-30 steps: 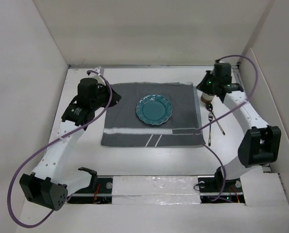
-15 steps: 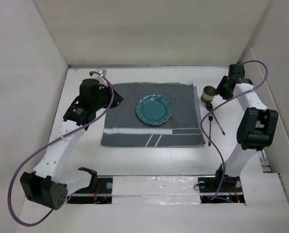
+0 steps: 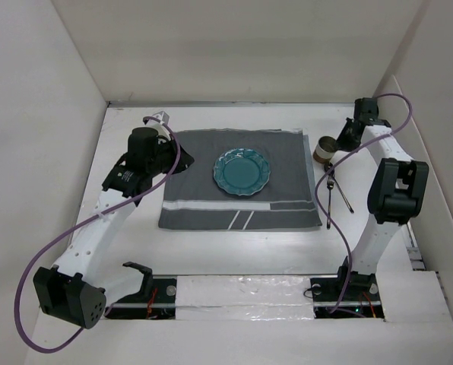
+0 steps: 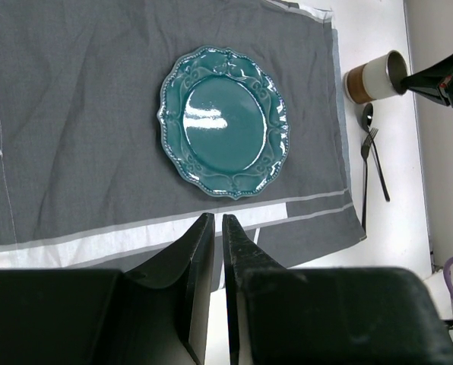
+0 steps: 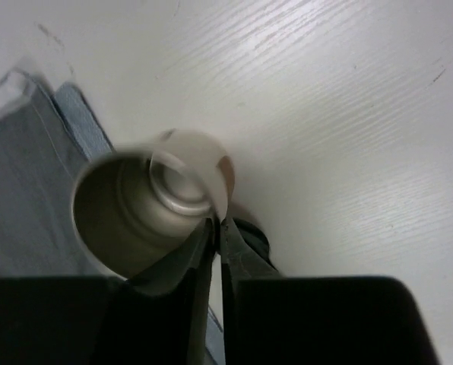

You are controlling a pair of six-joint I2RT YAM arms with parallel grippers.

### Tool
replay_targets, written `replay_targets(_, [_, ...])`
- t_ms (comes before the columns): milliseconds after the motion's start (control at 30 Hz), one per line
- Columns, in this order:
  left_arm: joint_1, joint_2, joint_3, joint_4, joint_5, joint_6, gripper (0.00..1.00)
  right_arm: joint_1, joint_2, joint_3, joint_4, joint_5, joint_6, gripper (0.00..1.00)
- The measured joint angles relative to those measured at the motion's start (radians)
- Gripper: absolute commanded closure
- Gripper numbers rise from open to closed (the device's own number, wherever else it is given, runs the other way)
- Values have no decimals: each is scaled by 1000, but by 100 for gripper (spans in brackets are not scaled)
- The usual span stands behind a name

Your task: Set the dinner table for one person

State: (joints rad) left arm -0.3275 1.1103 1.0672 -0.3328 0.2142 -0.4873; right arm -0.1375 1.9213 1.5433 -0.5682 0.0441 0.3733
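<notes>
On the white dinner table point(image 3: 234, 251) lies a dark grey striped mat point(image 3: 204, 190) with a teal plate point(image 3: 242, 171) near its back middle. Right of the mat stands a white cup point(image 3: 325, 148) with a brown base. A spoon point(image 3: 340, 186) and a fork point(image 3: 329, 205) lie crossed in front of it. My right gripper point(image 3: 343, 141) is just right of the cup. In the right wrist view its jaws point(image 5: 217, 220) are almost together, tips at the cup's rim point(image 5: 128, 213), nothing seen between them. My left gripper point(image 4: 217, 220) hovers shut and empty over the mat's left back part.
White walls enclose the table on the left, back and right. The right arm's elbow point(image 3: 397, 190) rises over the table's right edge, beside the cutlery. The left arm stretches along the left side, its purple cable point(image 3: 52, 251) looping outward.
The right gripper has come down from above the cup to its right side; its jaws opened and have closed again. The left arm has barely shifted.
</notes>
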Motion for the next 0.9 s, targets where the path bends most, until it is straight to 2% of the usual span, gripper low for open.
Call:
replay_targets(33, [0, 0, 0, 0, 0, 0, 92, 0, 10, 9, 5, 2, 6, 100])
replay_targets(300, [0, 0, 0, 0, -1, 0, 92, 17, 10, 39, 13, 32, 18, 100])
replay_targets(633, [0, 8, 0, 1, 0, -1, 90, 180, -27, 124, 22, -1, 8, 100])
replay_targets(733, [0, 9, 0, 1, -1, -4, 90, 209, -6, 146, 22, -19, 8, 100])
replay_targets(900, [0, 9, -5, 3, -5, -8, 89, 222, 127, 257, 20, -71, 19, 100])
